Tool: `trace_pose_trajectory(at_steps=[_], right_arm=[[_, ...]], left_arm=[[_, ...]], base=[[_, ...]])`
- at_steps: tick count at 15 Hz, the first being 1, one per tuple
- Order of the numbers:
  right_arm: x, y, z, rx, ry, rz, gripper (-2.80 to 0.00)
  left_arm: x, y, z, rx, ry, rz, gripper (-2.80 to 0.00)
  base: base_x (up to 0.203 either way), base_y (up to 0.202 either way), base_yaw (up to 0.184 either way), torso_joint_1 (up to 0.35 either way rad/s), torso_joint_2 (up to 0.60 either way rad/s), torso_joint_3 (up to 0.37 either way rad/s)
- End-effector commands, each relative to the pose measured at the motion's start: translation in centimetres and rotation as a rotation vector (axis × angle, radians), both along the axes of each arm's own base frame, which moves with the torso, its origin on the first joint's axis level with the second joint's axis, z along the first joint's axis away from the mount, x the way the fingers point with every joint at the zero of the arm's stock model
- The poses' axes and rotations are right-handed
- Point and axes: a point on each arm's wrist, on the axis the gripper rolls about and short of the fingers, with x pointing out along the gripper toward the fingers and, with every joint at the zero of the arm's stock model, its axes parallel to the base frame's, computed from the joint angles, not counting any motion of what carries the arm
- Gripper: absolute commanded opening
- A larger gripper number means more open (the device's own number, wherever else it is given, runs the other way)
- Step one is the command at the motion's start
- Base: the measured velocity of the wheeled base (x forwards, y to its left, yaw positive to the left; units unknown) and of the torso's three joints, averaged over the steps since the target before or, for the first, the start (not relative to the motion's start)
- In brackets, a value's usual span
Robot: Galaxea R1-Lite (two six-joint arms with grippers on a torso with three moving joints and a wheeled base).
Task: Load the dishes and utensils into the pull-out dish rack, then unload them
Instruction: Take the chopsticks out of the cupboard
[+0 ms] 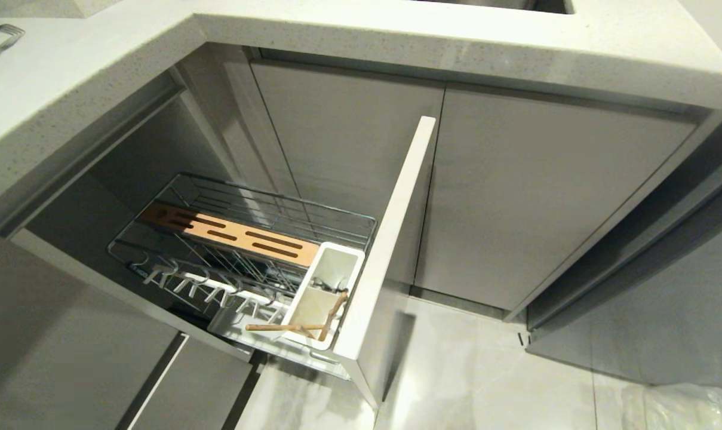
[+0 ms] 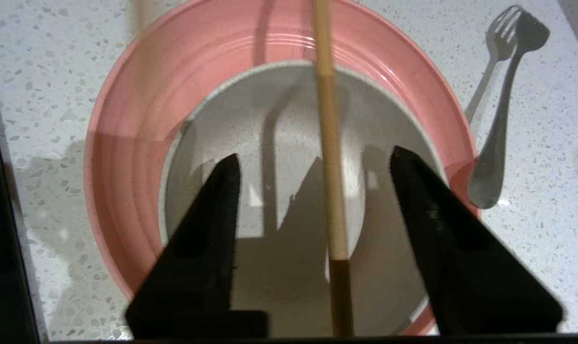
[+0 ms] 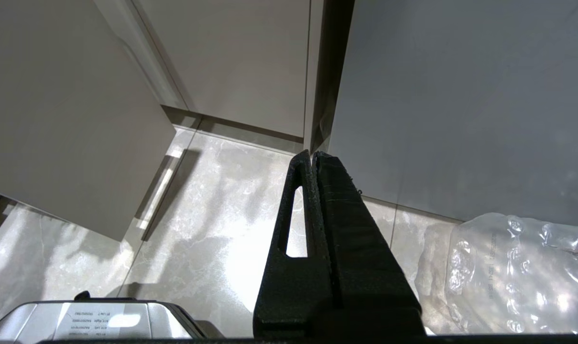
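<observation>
Left gripper [image 2: 312, 165] over the bowl [image 2: 269, 191] on the plate [image 2: 126, 157] on the desk [image 2: 45, 71], fingers apart, chopstick [image 2: 329, 143] loose between them. Could roll out onto the desk. Other chopstick [image 1: 289, 327] in the rack [image 1: 241, 239]. Right gripper [image 3: 312, 160] shut, parked.

Left pincer [image 2: 312, 162] spread wide, right pincer [image 3: 313, 155] pressed closed

left gripper [image 2: 312, 167]: two matte black fingers [image 2: 198, 248] are shown, wedge-shaped, tapering to narrow tips, with a finely grained surface.
right gripper [image 3: 312, 155]: black fingers [image 3: 336, 239] of the same grained texture are seen; a long narrow slot is cut through one.
robot base [image 3: 92, 320]: a rounded silver-grey housing is seen, marked with a white printed label.
</observation>
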Motion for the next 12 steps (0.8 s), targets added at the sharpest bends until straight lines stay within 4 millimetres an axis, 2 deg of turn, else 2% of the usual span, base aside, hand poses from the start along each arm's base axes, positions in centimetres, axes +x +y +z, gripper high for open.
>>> trace_pose_trajectory(at_steps=[1,5,10,11,12], right_arm=[[0.0,0.0,0.0,0.000,0.000,0.000,-2.80],[0.0,0.0,0.0,0.000,0.000,0.000,-2.80],[0.0,0.0,0.0,0.000,0.000,0.000,-2.80],[0.0,0.0,0.0,0.000,0.000,0.000,-2.80],[0.0,0.0,0.0,0.000,0.000,0.000,-2.80]], left_arm=[[-0.3,-0.3,0.2,0.002,-0.008,0.000,0.00],[-1.0,-1.0,0.7,0.021,-0.030,-0.002,0.00],[-3.0,-3.0,2.3,0.088,-0.118,-0.002,0.00],[-3.8,-3.8,2.7,0.111,-0.143,-0.004,-2.80],[-4.6,-4.6,3.1,0.131,-0.167,-0.010,-2.80]], base=[[0.000,0.000,0.000,0.000,0.00,0.000],[0.000,0.000,0.000,0.000,0.00,0.000],[0.000,0.000,0.000,0.000,0.00,0.000],[0.000,0.000,0.000,0.000,0.00,0.000],[0.000,0.000,0.000,0.000,0.00,0.000]])
